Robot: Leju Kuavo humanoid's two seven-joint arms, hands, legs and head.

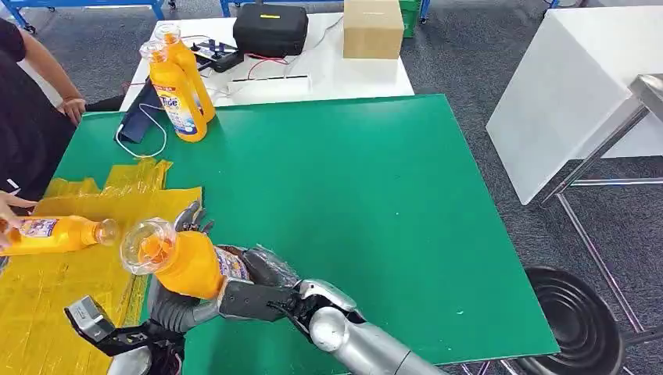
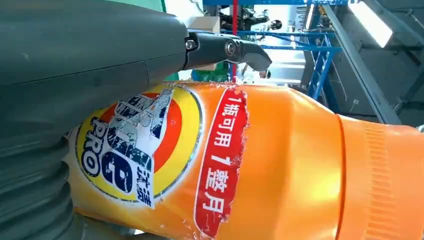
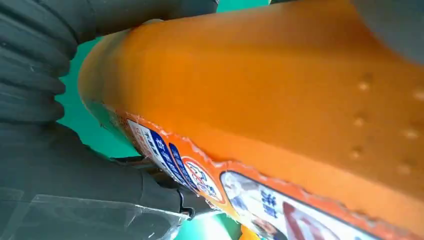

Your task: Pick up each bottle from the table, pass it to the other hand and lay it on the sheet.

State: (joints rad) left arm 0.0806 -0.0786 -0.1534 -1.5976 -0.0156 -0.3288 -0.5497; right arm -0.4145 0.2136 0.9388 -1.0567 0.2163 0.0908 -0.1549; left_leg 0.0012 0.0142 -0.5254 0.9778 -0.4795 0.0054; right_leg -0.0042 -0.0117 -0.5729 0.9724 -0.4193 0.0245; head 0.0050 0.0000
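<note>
Orange plastic detergent bottle (image 1: 188,264) with clear cap, held over green table (image 1: 375,211) at seven o'clock, right hand (image 1: 250,293) fingers gripping its base; left hand (image 1: 176,301) fingers open beside its body; crinkled yellow plastic sheet (image 1: 55,289) just beside, at nine o'clock

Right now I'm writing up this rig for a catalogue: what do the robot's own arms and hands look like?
The right arm is a glossy silver shell with rounded joint housings, leading into a black wrist section. The right hand is dark grey. The left hand is grey too, with a ribbed cover and a thick thumb; a darker finger shows bolt heads at its hinge. The left arm carries a black bracket.
</note>
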